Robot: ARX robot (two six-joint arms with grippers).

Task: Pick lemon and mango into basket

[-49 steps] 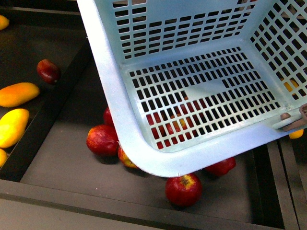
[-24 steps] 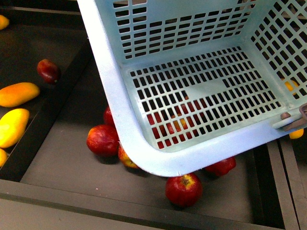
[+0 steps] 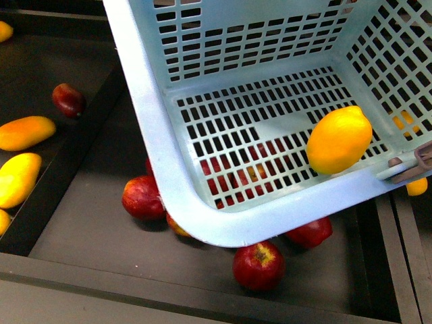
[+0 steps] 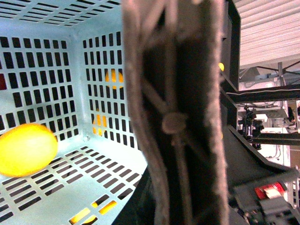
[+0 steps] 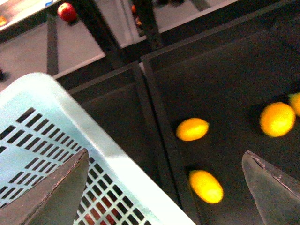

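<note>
I see one lemon [image 3: 339,140] in one basket [image 3: 145,135], two whole mangoes [image 3: 25,132] outside; my right gripper [image 5: 164,153] gapes wide, empty, my left gripper's state unclear.

Red apples [image 3: 258,265] lie scattered across a dark tray [image 3: 88,216].

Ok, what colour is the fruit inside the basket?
The lemon is bright yellow with an orange tinge; front view shows it best.

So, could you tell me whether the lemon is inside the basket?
Inside: the lemon sits within the basket walls, over its slotted floor, in both front and left wrist views.
</note>
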